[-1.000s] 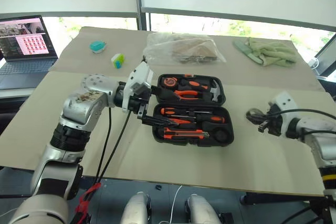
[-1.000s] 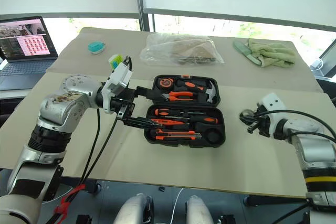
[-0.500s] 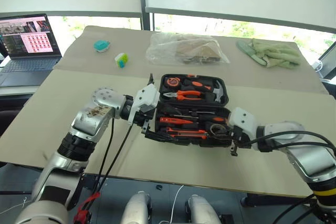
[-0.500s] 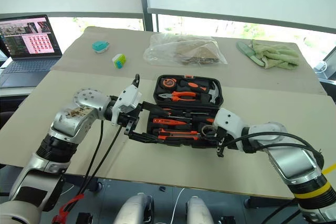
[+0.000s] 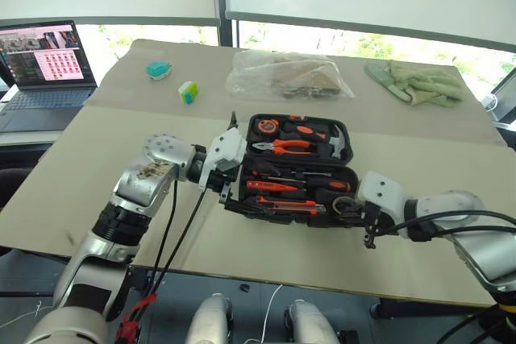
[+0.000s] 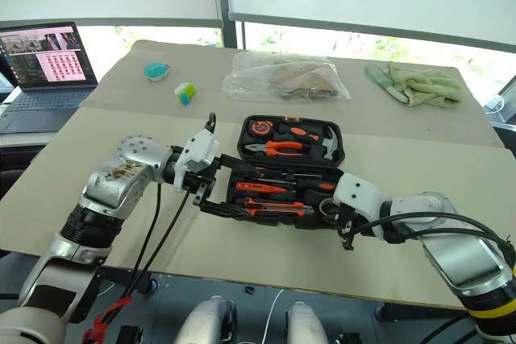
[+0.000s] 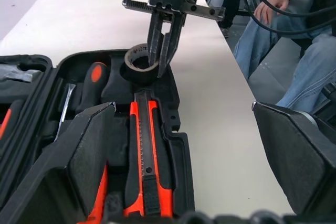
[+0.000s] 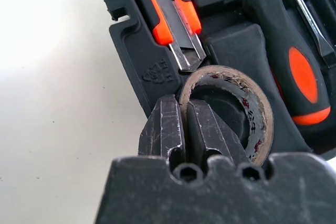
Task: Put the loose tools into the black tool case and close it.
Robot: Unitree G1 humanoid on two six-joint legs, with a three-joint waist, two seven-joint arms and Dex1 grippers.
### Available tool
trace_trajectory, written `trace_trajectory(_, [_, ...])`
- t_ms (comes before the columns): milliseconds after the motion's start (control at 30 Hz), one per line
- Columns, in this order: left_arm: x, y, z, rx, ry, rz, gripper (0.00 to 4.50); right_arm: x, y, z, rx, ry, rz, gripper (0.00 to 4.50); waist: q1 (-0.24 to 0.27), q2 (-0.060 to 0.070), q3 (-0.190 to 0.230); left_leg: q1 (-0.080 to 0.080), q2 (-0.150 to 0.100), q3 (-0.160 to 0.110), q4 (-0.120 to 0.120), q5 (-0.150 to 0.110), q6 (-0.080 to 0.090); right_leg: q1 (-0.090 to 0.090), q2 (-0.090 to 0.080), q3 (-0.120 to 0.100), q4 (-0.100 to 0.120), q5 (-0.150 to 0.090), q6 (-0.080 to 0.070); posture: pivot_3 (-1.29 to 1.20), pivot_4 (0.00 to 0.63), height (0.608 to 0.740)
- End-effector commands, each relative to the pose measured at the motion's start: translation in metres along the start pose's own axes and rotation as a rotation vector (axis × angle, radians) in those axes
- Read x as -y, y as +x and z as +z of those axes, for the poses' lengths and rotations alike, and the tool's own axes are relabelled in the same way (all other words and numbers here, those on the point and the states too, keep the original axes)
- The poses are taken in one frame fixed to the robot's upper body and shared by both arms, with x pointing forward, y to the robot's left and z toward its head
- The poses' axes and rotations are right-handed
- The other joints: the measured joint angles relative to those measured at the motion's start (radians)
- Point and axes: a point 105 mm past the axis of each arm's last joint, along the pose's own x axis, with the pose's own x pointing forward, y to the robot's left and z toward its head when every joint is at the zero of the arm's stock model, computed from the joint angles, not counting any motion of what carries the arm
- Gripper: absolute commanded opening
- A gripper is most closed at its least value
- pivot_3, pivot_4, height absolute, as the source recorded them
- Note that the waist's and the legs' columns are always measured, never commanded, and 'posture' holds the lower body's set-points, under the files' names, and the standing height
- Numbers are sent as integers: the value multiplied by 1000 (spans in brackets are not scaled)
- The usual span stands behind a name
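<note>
Both arms are silver-grey metal with ribbed black joints and white wrist housings. Left arm [image 5: 137, 191] has scuffed, rusty-looking patches and loose black cables hanging off it. Right arm [image 6: 451, 239] wears a yellow band. Fingers [image 8: 163, 129] are scratched black.

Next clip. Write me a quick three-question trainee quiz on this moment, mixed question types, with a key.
1. True or false: the right gripper has its jaws shut on the wall of the tape roll.
2. Multiple choice: the utility knife lies A) on the table beside the tool case, B) in the near half of the open tool case, C) under the clear plastic bag.
3. Short answer: what stands at the far left, off the table?

Key
1. True; one jaw is inside the ring, one outside, over its round recess.
2. B
3. An open laptop.
</note>
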Motion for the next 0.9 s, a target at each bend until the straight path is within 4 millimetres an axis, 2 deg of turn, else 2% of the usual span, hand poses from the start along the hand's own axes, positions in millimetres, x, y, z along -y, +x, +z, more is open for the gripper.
trace_trajectory(33, [-4, 1, 12, 9, 52, 3, 4500, -4, 2, 3, 0, -5, 16, 1028, 0, 0, 0, 0, 0, 0, 0, 0, 0, 0, 0, 0, 0, 0, 0, 0, 150, 740])
trace_trajectory(167, [-5, 0, 12, 7, 53, 6, 4500, -13, -7, 18, 39, -22, 63, 2265, 0, 0, 0, 0, 0, 0, 0, 0, 0, 0, 0, 0, 0, 0, 0, 0, 150, 740])
trace_trajectory(200, [-5, 0, 11, 5, 53, 7, 4500, -14, -10, 23, 53, -23, 66, 2728, 0, 0, 0, 0, 0, 0, 0, 0, 0, 0, 0, 0, 0, 0, 0, 0, 150, 740])
trace_trajectory(333, [-8, -3, 11, 0, 54, 24, 4500, -12, -23, 37, 93, -27, 51, 3962, 0, 0, 0, 0, 0, -2, 0, 0, 0, 0, 0, 0, 0, 0, 0, 0, 150, 740])
trace_trajectory(433, [-9, -6, 8, -5, 33, 55, 4500, 1, -39, 42, 149, 52, -1, 3962, 1, 0, 0, 0, 0, -2, 1, 0, 0, 0, 0, 0, 0, 0, 0, 0, 150, 740])
trace_trajectory(533, [-22, -21, -6, -27, -17, 183, 4500, 26, -58, 31, 208, 203, -112, 3962, 1, 0, 0, 0, 0, -3, 1, 0, 0, 0, 0, 0, 0, 0, 0, 0, 150, 740])
trace_trajectory(567, [-28, -28, -11, -32, -42, 243, 3966, 33, -61, 24, 216, 252, -148, 3435, 1, 0, 0, 0, 0, -4, 1, 0, 0, 1, 0, 0, 0, 0, 0, 0, 150, 740])
trace_trajectory(633, [-39, -43, -21, -44, -84, 354, 3352, 46, -64, 9, 210, 309, -210, 2876, 1, 0, 0, 0, 0, -4, 1, 0, 0, 1, 0, 0, 0, 0, 0, 0, 150, 740])
trace_trajectory(767, [-55, -74, -54, -125, -172, 550, 1983, 70, -53, -22, 159, 353, -321, 1565, -6, 0, 0, 0, 0, -3, 1, 0, 0, 0, 0, 0, 0, 0, 0, 0, 150, 740])
trace_trajectory(900, [-62, -85, -77, -194, -193, 621, 464, 82, -38, -32, 145, 339, -335, 108, -8, 0, 0, 0, 0, 0, 1, 0, 0, 0, 0, 0, 1, 0, 0, 0, 150, 740])
